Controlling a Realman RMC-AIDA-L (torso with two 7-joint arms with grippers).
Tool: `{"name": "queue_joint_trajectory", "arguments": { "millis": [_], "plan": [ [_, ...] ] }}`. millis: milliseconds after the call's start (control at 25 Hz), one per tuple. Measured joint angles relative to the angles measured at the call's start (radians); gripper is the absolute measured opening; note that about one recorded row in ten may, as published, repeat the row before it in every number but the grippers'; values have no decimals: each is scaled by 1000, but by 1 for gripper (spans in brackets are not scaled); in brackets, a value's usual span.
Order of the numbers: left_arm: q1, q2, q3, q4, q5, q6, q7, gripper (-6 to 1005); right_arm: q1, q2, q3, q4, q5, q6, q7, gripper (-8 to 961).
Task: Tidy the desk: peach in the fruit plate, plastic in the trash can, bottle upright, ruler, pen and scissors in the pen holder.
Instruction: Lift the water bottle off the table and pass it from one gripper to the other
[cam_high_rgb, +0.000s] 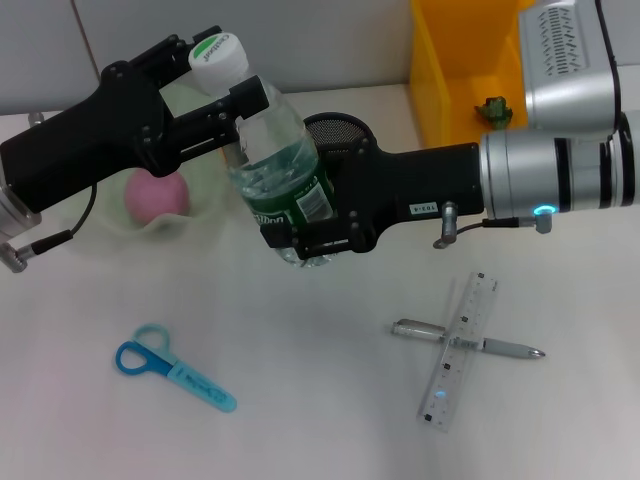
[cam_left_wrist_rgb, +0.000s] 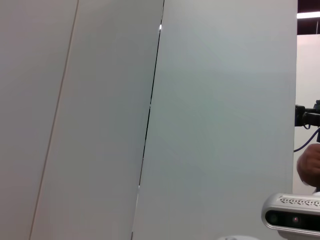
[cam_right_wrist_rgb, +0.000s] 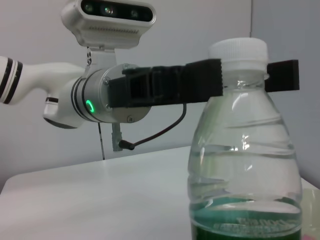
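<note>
Bright even light, soft shadows, sharp

The white tabletop (cam_high_rgb: 300, 400) is occupied by the blue-handled scissors (cam_high_rgb: 172, 369) at the near left, the pen (cam_high_rgb: 468, 341) crossed by the clear ruler (cam_high_rgb: 459, 352) at the near right, and the fruit plate (cam_high_rgb: 210, 180), pen holder (cam_high_rgb: 340, 130) and trash can (cam_high_rgb: 465, 70) farther back.

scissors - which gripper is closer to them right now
Right. The left gripper, at the bottle neck, is higher up and farther from the scissors; the right gripper, at the bottle's base, is lower and closer to them.
</note>
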Motion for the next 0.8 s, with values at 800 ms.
{"name": "queue_joint_trajectory", "arguments": {
  "millis": [800],
  "plan": [
    [-12,-1,-18,14,53,0,-44,641,12,0,8,3,-13,3,-1,743]
  ]
}}
